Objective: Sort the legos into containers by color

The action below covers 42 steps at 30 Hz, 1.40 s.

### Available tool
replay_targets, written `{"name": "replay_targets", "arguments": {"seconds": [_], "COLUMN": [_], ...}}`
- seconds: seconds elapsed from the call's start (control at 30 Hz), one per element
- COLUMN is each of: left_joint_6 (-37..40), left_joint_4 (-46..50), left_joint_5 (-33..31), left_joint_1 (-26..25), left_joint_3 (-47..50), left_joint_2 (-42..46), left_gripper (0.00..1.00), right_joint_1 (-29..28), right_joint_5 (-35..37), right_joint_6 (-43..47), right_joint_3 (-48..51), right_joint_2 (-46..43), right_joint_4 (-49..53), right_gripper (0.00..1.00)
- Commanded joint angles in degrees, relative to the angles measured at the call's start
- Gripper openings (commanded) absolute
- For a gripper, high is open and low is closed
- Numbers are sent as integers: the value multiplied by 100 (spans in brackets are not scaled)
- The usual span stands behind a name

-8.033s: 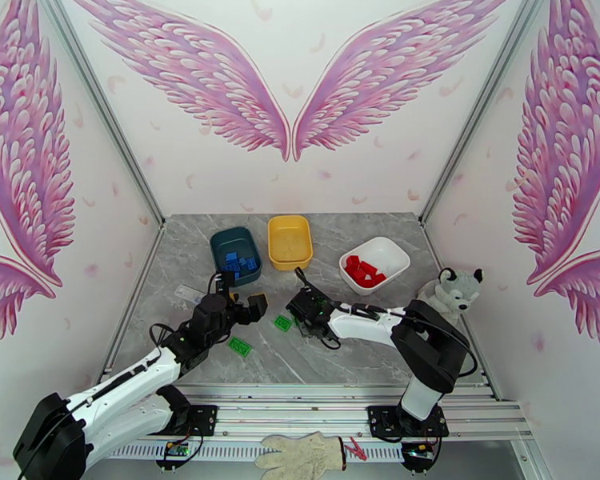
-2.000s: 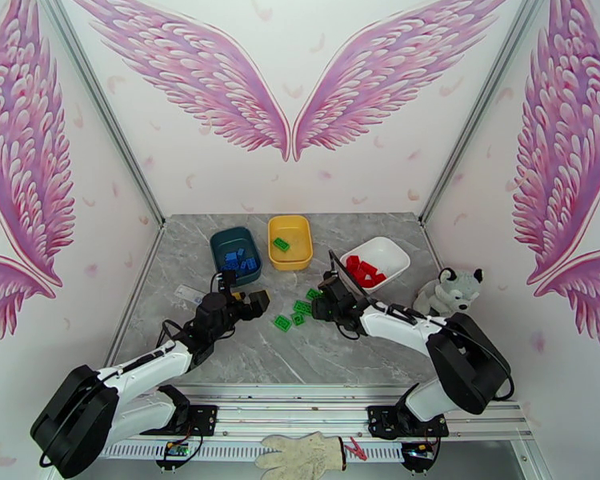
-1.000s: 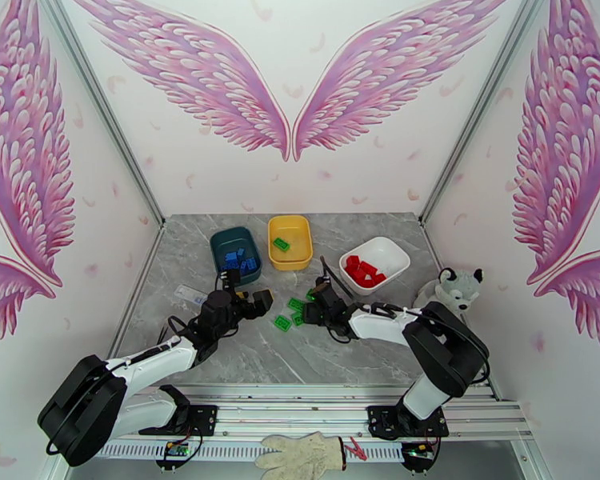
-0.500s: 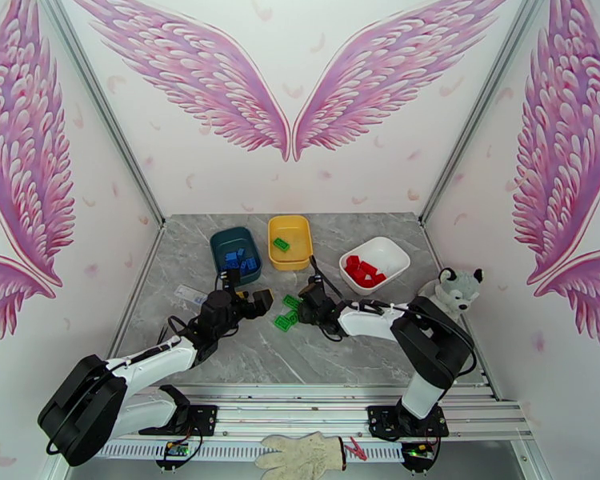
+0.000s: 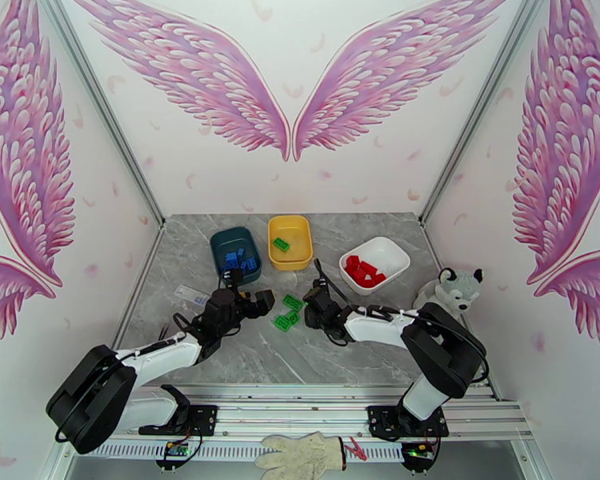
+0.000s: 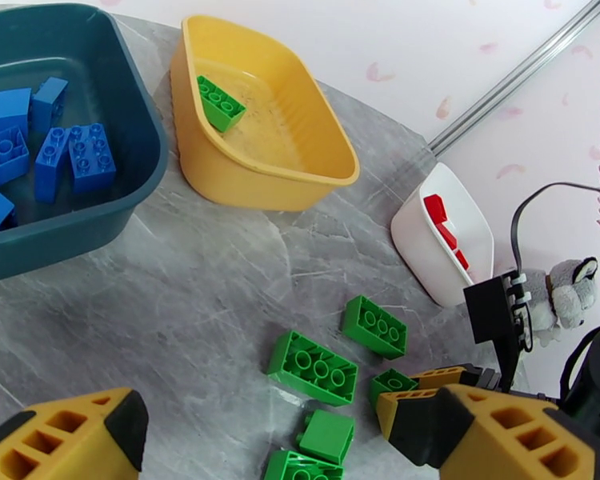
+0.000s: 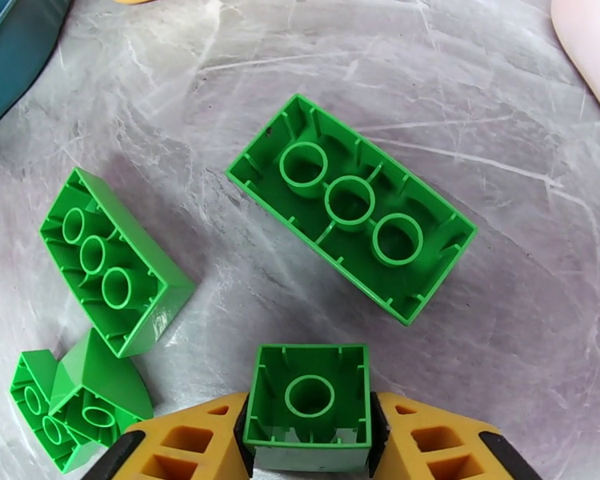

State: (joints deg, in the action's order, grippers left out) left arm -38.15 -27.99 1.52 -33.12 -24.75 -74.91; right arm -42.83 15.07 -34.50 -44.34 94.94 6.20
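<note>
In the right wrist view my right gripper (image 7: 308, 430) is shut on a small square green lego (image 7: 308, 394), low over the marble table. A long green lego (image 7: 352, 206) and two more green ones (image 7: 112, 262) lie upside down just beyond it. From above, the right gripper (image 5: 310, 302) sits beside the green cluster (image 5: 286, 312). My left gripper (image 5: 250, 301) stands open left of that cluster, nothing between its fingers (image 6: 68, 438). The teal container (image 5: 220, 238) holds blue legos (image 6: 68, 154). A single green lego (image 6: 220, 103) lies in the yellow container (image 5: 290, 220), and red ones (image 5: 364, 271) fill the white container (image 5: 390, 246).
A small clear plastic piece (image 5: 190, 295) lies left of the left arm. A plush husky (image 5: 448, 290) sits at the table's right edge. A work glove (image 5: 304, 456) lies on the rail below the arm bases. Pale walls enclose the table.
My right gripper has closed on the small green lego while shifting about beside the cluster. The left gripper has stayed open and nearly still.
</note>
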Motion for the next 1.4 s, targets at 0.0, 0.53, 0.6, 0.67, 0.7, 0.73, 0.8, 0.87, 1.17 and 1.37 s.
{"name": "replay_targets", "arguments": {"seconds": [0.0,0.53,0.6,0.67,0.7,0.73,0.8,0.87,1.17,1.37], "left_joint_6": [-32,-528,-529,-505,-479,-455,-382,-303,-77,-14], "left_joint_4": [-172,-1357,-1394,-1376,-1355,-1318,-1161,-1026,-498,-323], "left_joint_5": [136,1138,1119,1047,1010,969,849,725,368,301], "left_joint_1": [16,469,486,493,501,504,509,521,582,588], "left_joint_3": [-205,-53,-32,-4,5,9,20,38,145,190], "left_joint_2": [-115,-835,-845,-815,-795,-760,-663,-557,14,270], "left_gripper": [99,99,99,99,99,99,99,99,99,99], "right_joint_1": [-48,45,104,187,240,282,390,478,812,850], "right_joint_5": [82,-20,-48,-100,-151,-198,-263,-296,-353,-329], "right_joint_6": [68,333,422,472,490,505,540,574,670,813], "right_joint_3": [-100,-1019,-1438,-1914,-2180,-2408,-2937,-3430,-5194,-5902], "right_joint_2": [-54,-642,-418,-140,19,171,520,860,2105,2382], "right_joint_4": [111,727,799,883,950,985,1106,1238,1767,2235], "right_gripper": [37,31,31,31,31,31,31,31,42,63]}}
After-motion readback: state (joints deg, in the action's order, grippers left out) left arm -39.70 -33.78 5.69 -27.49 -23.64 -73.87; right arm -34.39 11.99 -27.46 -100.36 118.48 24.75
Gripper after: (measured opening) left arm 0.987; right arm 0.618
